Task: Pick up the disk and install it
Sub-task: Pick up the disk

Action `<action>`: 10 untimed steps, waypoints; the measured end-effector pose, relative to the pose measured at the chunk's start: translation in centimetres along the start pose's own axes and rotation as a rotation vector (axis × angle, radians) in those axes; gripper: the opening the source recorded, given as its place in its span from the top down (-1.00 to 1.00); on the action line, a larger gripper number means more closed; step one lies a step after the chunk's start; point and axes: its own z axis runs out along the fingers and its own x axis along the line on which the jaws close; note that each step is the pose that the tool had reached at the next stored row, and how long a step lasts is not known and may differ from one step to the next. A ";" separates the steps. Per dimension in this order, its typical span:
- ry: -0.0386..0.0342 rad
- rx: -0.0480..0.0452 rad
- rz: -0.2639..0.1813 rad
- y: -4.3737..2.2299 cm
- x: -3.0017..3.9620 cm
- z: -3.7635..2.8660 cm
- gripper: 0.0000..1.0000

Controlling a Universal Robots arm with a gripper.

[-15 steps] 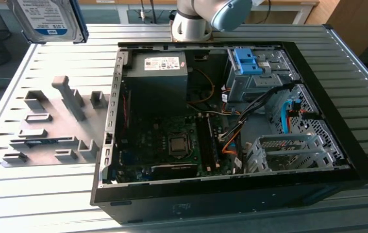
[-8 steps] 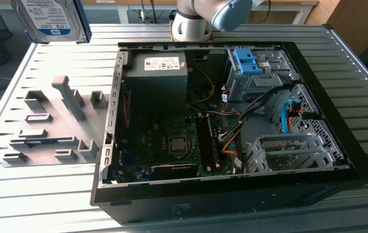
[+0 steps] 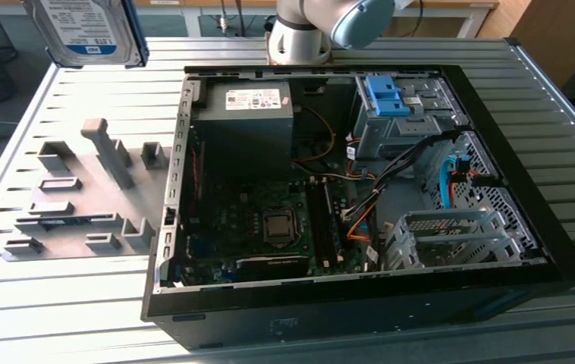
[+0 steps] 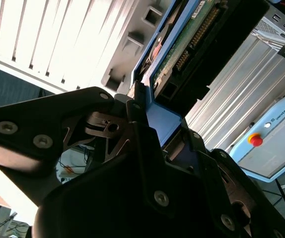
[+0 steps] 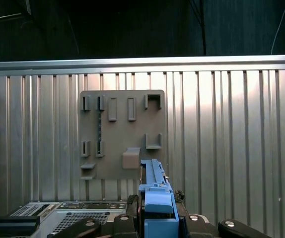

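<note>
The hand grasps the disk by its blue bracket, high above the counter at the exterior view's left, well apart from the open computer case. To carry it well, I judge the grip must be firm, the disk square, and the cables avoided.

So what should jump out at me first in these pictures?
Probably the open computer case lying on the slatted metal table, its boards and cables exposed. Next, the disk, high at the exterior view's left, clamped by its blue bracket in the gripper.
</note>
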 end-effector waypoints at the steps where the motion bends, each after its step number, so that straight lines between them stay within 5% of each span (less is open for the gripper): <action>1: 0.0001 0.0000 0.000 -0.08 0.00 0.00 0.27; 10: 0.0000 0.0000 0.000 -0.77 -0.03 0.00 0.27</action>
